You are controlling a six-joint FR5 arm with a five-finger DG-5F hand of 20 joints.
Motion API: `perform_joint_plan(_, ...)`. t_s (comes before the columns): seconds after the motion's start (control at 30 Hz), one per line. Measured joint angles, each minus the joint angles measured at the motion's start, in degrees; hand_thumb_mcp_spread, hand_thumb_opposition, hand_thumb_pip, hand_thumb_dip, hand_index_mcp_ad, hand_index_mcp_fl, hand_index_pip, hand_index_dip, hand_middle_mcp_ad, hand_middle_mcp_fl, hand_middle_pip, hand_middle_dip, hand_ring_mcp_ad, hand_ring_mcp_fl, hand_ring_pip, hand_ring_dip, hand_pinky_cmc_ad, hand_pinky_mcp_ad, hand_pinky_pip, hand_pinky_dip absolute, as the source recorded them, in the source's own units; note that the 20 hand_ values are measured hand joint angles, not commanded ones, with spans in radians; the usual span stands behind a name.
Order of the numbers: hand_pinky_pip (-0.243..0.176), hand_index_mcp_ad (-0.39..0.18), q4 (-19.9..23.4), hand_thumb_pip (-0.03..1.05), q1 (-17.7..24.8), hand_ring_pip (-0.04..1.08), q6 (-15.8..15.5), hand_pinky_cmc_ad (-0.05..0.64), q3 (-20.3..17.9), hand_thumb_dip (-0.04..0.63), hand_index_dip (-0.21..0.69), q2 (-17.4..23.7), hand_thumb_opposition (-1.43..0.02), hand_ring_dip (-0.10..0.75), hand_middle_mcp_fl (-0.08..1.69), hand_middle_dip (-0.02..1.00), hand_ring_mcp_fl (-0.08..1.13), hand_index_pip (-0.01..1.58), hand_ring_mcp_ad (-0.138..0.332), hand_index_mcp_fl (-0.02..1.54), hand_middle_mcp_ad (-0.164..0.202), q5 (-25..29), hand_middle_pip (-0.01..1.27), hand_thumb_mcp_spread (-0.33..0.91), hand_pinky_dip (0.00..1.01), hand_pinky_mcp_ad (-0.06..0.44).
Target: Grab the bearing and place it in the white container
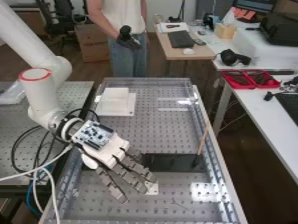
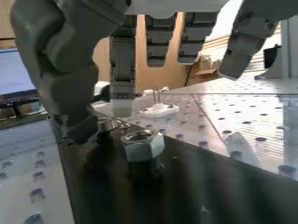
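In the high view the hand (image 1: 123, 170) is over the near left part of the bench, beside the dark plate, its fingers extended. The hand (image 2: 123, 60) in the wrist view is open, with thumb and fingers apart. A shiny hexagonal metal piece (image 2: 143, 145), like a nut with a round hole, stands upright on the dark plate (image 2: 193, 185). Close behind it, by the thumb's tip, is another small metal piece (image 2: 108, 125), partly hidden; I cannot tell whether it is the bearing. A white box-like object (image 1: 115, 95), perhaps the container, is at the bench's far left.
A thin wooden-handled tool (image 1: 202, 142) leans at the right end of the dark plate (image 1: 174, 162). A small white part with thin pins (image 2: 159, 110) lies on the perforated bench. Raised rails (image 1: 214, 150) edge the bench. Red trays (image 1: 250, 79) sit on the right-hand table.
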Motion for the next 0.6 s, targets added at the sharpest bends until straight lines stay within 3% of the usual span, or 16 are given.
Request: perform_joint_plan(0.6, -0.091, -0.129, 0.0, 0.61, 0.2, 0.09, -0.1, 0.367, 0.1, 0.211, 0.154, -0.5, -0.79, 0.119, 0.0, 0.27, 0.0, 1.56, 0.08, 0.01, 0.012, 0.4, 0.13, 0.39, 0.39, 0.293)
